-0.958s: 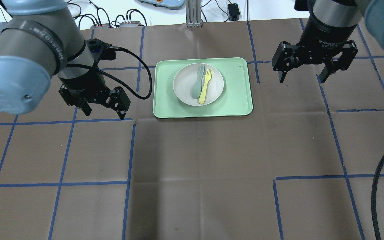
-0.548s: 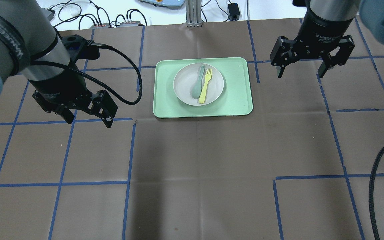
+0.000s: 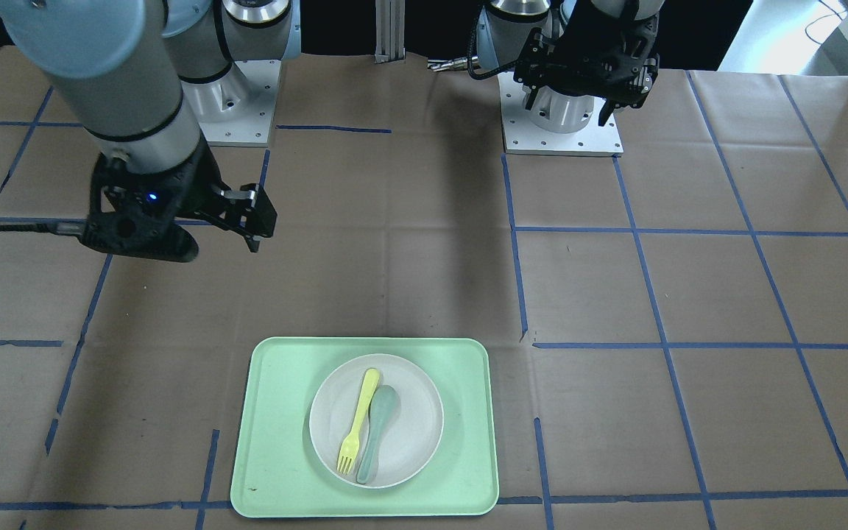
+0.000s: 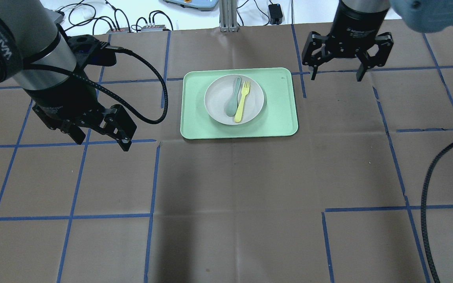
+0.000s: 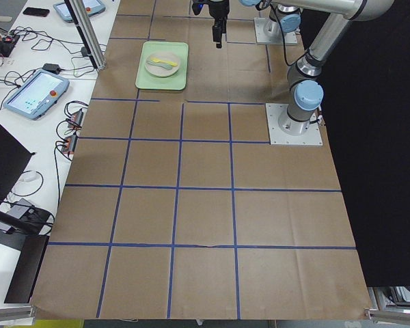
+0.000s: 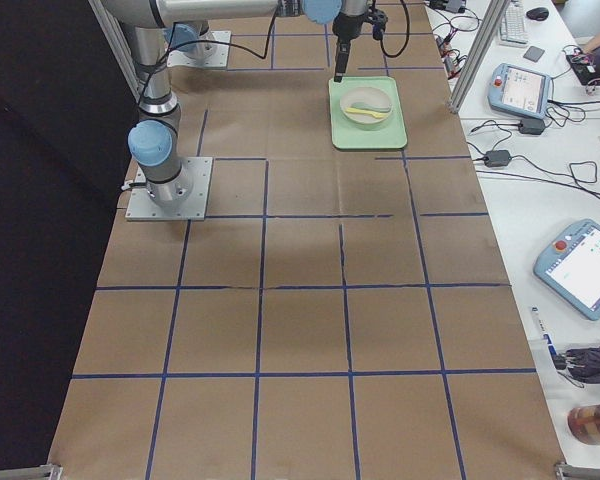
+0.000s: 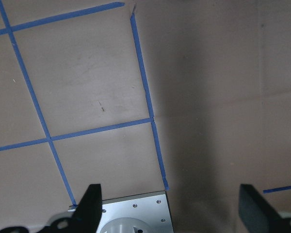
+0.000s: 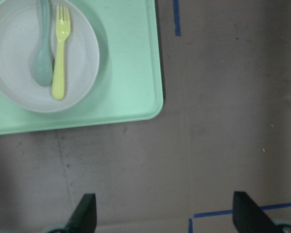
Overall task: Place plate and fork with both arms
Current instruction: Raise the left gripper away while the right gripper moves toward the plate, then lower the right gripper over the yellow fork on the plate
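The right end effector (image 4: 336,78) (spread wide, empty, like the left end effector (image 4: 102,144)) has moved nearer the plate (image 4: 216,98).

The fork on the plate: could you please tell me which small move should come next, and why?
Probably shift the open right pincer inward over the fork: it hangs beyond the tray, and the fork lies untouched beside the spoon on the plate.
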`<state>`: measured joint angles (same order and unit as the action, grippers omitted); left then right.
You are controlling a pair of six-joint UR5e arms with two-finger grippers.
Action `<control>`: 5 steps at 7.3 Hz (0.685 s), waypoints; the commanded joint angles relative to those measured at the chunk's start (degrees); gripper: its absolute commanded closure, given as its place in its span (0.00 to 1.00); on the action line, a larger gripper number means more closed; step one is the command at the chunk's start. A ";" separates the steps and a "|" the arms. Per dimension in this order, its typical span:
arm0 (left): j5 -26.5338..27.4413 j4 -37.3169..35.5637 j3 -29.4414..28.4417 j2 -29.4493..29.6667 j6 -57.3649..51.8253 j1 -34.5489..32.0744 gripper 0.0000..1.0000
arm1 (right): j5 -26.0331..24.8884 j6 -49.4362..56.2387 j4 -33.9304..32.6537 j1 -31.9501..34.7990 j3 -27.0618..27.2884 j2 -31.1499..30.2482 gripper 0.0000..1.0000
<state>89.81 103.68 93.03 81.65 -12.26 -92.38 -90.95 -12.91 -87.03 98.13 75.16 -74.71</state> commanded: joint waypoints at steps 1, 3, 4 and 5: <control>0.11 -0.93 0.48 0.97 -1.02 0.36 0.01 | 0.15 -2.55 -7.33 4.95 -1.77 6.14 0.00; 0.02 -5.84 0.83 -0.16 0.12 0.36 0.01 | 0.15 -2.74 -11.82 5.85 -1.68 10.35 0.00; 0.02 -6.03 0.66 1.13 5.00 0.36 0.01 | 0.07 -2.74 -13.32 6.02 -1.68 11.85 0.00; 0.63 -5.94 1.00 -0.77 8.79 0.27 0.01 | 0.07 -2.82 -15.69 6.02 -1.68 13.87 0.00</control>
<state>89.99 98.10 93.80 82.01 -8.12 -92.04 -90.85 -15.63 -99.99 104.01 73.48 -63.31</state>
